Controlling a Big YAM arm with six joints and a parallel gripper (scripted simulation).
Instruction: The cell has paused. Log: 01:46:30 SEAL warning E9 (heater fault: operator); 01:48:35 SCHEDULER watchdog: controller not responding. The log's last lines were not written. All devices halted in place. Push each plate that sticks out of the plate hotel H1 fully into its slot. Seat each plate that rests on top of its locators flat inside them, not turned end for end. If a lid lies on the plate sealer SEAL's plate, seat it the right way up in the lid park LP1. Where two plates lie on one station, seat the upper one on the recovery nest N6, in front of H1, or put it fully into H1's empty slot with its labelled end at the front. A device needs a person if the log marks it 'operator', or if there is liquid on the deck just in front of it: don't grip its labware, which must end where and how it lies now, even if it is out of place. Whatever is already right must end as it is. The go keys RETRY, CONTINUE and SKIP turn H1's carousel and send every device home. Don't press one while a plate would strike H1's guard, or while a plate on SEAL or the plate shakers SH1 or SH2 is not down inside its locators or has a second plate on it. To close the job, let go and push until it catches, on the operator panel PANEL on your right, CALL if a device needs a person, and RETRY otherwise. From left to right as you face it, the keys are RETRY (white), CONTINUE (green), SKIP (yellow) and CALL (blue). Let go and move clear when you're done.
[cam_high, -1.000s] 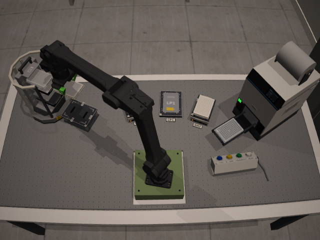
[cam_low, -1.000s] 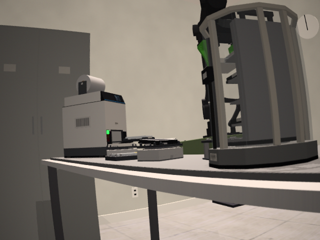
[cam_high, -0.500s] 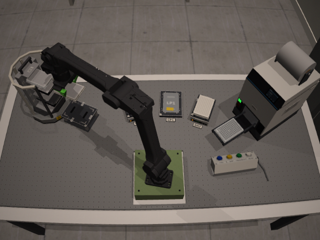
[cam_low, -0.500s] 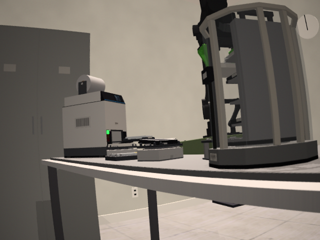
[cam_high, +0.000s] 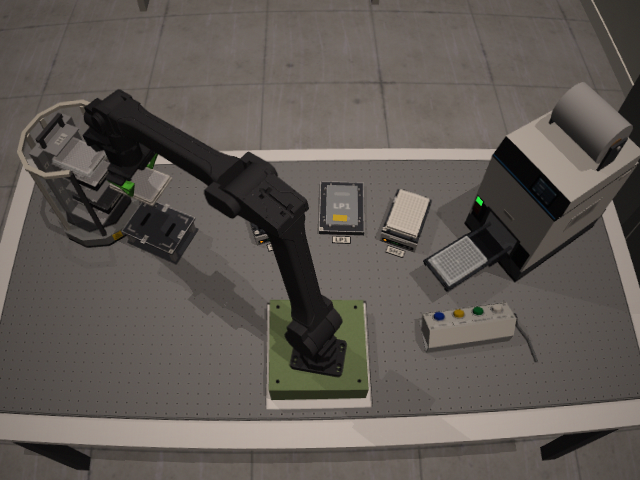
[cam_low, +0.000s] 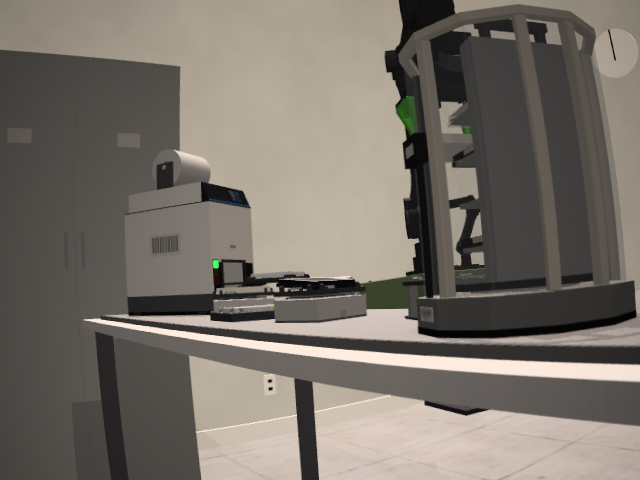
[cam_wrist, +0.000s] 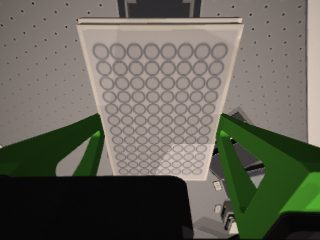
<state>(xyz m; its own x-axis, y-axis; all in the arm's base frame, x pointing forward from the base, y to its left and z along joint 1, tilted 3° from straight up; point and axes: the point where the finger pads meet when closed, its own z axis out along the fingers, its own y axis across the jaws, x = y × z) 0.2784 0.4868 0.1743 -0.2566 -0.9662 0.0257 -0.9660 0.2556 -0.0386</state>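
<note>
My gripper (cam_high: 139, 174) is shut on a clear well plate (cam_high: 150, 184) across its width and holds it in the air beside the plate hotel H1 (cam_high: 59, 168), above the dark recovery nest N6 (cam_high: 159, 227). In the wrist view the plate (cam_wrist: 161, 100) lies level between the green fingers. From the side, one green finger (cam_low: 406, 113) shows at the height of H1's upper shelves (cam_low: 516, 180). Another plate (cam_high: 77, 157) lies on an upper H1 shelf. A plate (cam_high: 457, 259) lies on the tray of the sealer SEAL (cam_high: 553, 180). A white plate (cam_high: 408, 212) sits on shaker SH2.
The lid park LP1 (cam_high: 341, 206) stands mid-table with nothing on it. My arm hides shaker SH1 (cam_high: 261, 235). The operator panel PANEL (cam_high: 467, 325) with its four keys stands front right. H1's guard posts (cam_low: 439, 170) stand close to my wrist.
</note>
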